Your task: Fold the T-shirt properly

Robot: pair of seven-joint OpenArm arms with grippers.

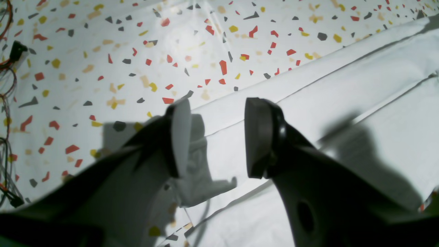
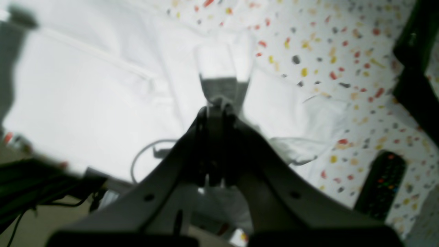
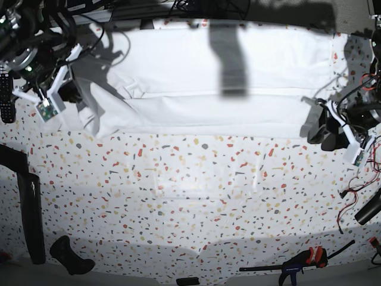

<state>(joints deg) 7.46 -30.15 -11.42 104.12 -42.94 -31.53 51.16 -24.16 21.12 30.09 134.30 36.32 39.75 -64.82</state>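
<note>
White cotton, thin and limp: the T-shirt [image 1: 343, 99] fills the right half of the left wrist view in flat overlapping layers, long straight fold edges running from lower left to upper right over the speckled table cover [image 1: 103, 61]. Left gripper [image 1: 217, 137] at lower centre, jaws parted, nothing between them, hovering over a fold edge. Loose wires [image 1: 5, 85] along the left edge.

Right wrist view, blurred: right gripper [image 2: 216, 113] at centre, jaws clenched together. Cloth bunched around the tips, but whether any of it is pinched cannot be told. More shirt at upper left and centre, a rumpled flap at centre right. Dark remote control [image 2: 380, 185] at lower right, on the cover.

Base view: shirt a wide band across the top of the frame, already folded lengthwise, smooth on the right, crumpled at left near the right gripper. Left gripper at the band's right end. Black clamp [image 3: 297, 265] at bottom right, well apart.

Handling, as judged: light, soft, no stiffness, likely to sag and slide on the smooth cover. Best taken at doubled edges or end corners, pinching all layers together.
</note>
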